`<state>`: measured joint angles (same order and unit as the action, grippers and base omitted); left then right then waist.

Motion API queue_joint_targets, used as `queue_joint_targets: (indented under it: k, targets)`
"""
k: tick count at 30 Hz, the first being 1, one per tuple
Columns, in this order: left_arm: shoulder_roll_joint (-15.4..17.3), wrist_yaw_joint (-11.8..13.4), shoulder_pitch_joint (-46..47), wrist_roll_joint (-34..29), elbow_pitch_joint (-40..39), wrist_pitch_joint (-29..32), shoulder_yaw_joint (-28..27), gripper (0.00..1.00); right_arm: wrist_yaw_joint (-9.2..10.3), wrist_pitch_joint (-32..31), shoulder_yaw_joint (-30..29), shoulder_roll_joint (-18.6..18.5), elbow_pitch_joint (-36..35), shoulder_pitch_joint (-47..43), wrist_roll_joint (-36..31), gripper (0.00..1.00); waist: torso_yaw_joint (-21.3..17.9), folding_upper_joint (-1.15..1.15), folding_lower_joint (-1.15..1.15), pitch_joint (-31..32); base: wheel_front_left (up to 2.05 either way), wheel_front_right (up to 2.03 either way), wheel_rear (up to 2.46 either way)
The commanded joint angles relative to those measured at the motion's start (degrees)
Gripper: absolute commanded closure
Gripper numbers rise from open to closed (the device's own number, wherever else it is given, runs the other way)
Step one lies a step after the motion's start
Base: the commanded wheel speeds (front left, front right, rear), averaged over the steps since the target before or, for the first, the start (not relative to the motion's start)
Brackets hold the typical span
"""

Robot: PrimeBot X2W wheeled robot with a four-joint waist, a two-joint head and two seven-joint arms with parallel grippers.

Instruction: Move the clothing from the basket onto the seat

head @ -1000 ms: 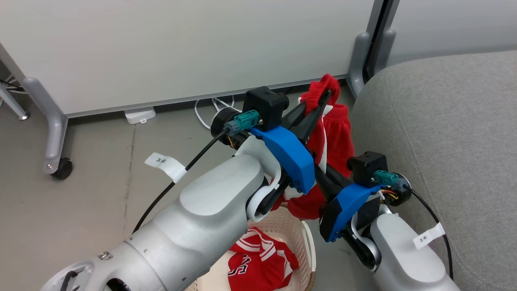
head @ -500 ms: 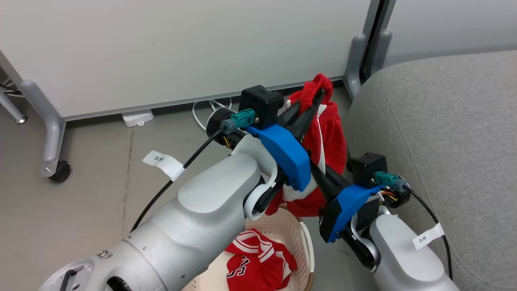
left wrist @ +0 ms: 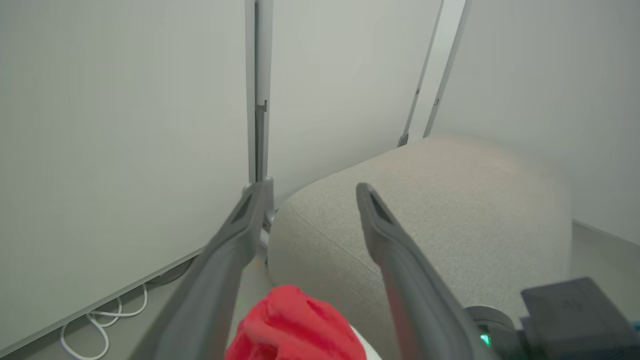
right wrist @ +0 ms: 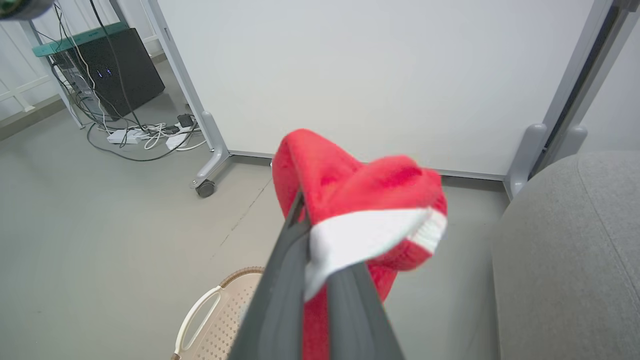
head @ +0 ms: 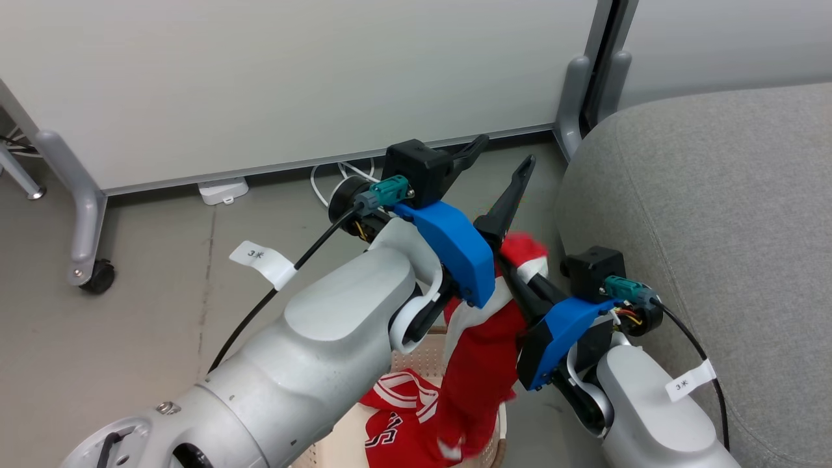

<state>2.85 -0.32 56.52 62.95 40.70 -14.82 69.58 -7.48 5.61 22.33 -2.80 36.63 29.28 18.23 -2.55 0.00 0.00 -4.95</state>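
Observation:
One red garment (head: pixel 478 364) with white trim hangs from my right gripper (head: pixel 520 265), which is shut on its bunched top; its lower end droops into the basket (head: pixel 426 354). In the right wrist view the cloth (right wrist: pixel 360 195) covers the tips of the right gripper (right wrist: pixel 306 222). My left gripper (head: pixel 504 153) stands open above it, holding nothing; in its own view the left gripper (left wrist: pixel 311 189) frames the grey seat (left wrist: pixel 450 200), with the red cloth (left wrist: pixel 295 320) below. A second red garment (head: pixel 400 426) lies in the basket (right wrist: pixel 215 310). The seat (head: pixel 715 195) is at the right.
White partition panels (head: pixel 292 71) on grey legs stand behind, with a caster foot (head: pixel 97 273) at the left. White cables (head: pixel 331 175) lie on the floor by the panel. A black box with wires (right wrist: pixel 107 65) sits far left in the right wrist view.
My left gripper has opened and let go of the red garment. The cloth has dropped from the raised left fingers and now hangs from the right gripper alone, down into the basket.

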Motion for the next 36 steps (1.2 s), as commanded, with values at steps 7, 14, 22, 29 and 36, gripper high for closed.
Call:
queue_joint_targets:
  k: [7, 14, 22, 29, 36]
  targets:
    - [1.5, -0.1, -3.8, -4.0, -1.6, -0.4, -6.4, 0.00, -0.03, 0.6, -1.4, -0.2, -0.5, 0.5, -0.8, 1.00, 0.5, 0.00, 0.00, -0.3, 0.00, 0.00, 0.00]
    - [6.3, -2.2, -14.4, -15.2, -10.4, -0.4, -17.1, 0.00, -0.03, 0.6, -3.6, -0.2, -2.4, -1.0, -1.5, 1.00, 0.9, 0.00, 0.00, -0.7, 0.00, 0.00, 0.00]
    - [9.6, -4.3, -29.8, -27.0, -20.7, -0.4, -30.1, 0.00, -0.03, -0.1, -6.1, -0.2, -6.5, -3.7, -2.9, 1.00, 0.7, 0.00, 0.00, -0.7, 0.00, 0.00, 0.00]
    - [11.2, -6.3, -40.8, -33.8, -25.9, -0.4, -37.9, 0.00, -0.03, -1.9, -9.2, -0.2, -10.8, -7.2, -5.7, 1.00, 0.3, 0.00, 0.00, -0.5, 0.00, 0.00, 0.00]
    - [10.5, -6.8, -47.1, -38.1, -28.6, -0.4, -44.2, 0.00, -0.03, -3.8, -11.6, -0.2, -14.9, -10.4, -6.1, 1.00, -1.0, 0.00, 0.00, -0.2, 0.00, 0.00, 0.00]
